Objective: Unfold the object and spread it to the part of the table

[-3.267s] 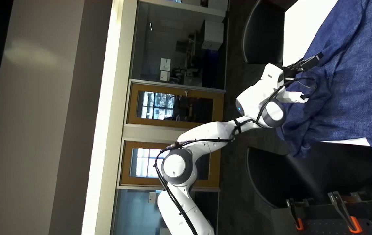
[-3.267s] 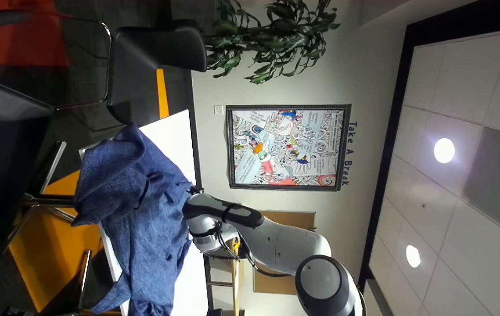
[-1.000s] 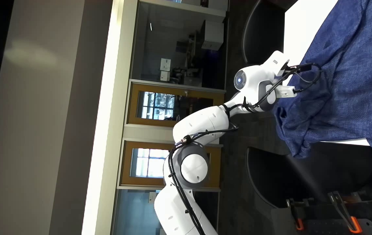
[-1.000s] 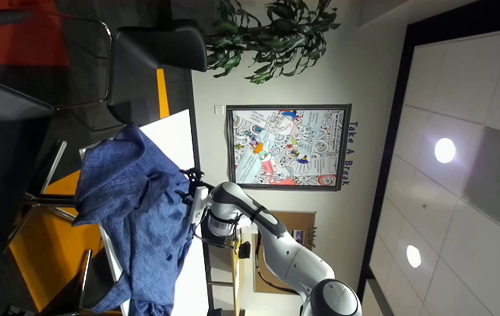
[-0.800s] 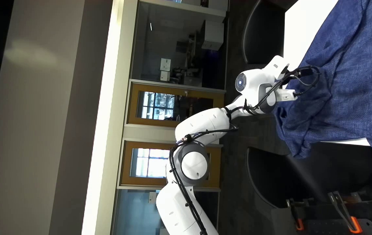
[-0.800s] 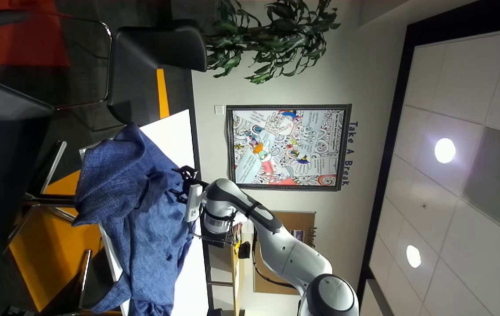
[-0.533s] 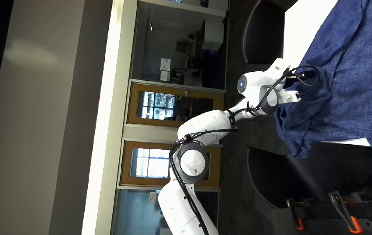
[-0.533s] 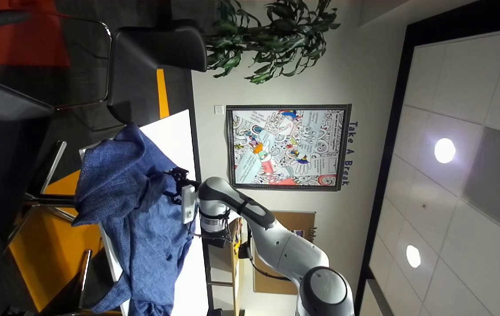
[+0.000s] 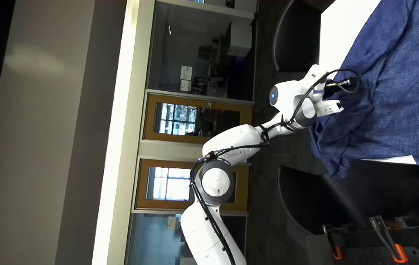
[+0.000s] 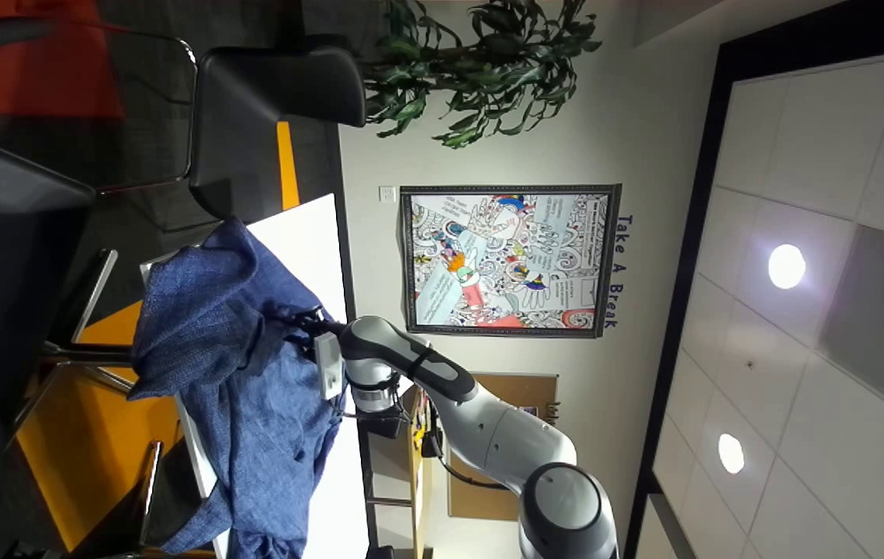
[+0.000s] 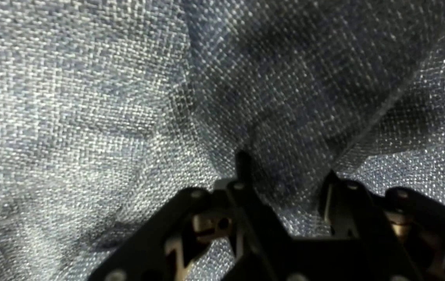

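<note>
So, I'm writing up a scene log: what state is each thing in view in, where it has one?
White table, partly covered
Blue cloth, wrinkled, layers overlapping, hanging past the table edge
Jaws, open, cloth visible between them in the wrist view
Robot arm, bent, its indicator glowing blue
Ceiling lights, on
Orange-framed door, looks shut
Framed wall picture, hung up
Black chairs, upright
Orange-tipped clamps, tightness unclear

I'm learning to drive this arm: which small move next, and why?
Probably close the hand: in the wrist view its jaws stand apart with a fold of the blue cloth between them, and that cloth lies wrinkled on the table.
</note>
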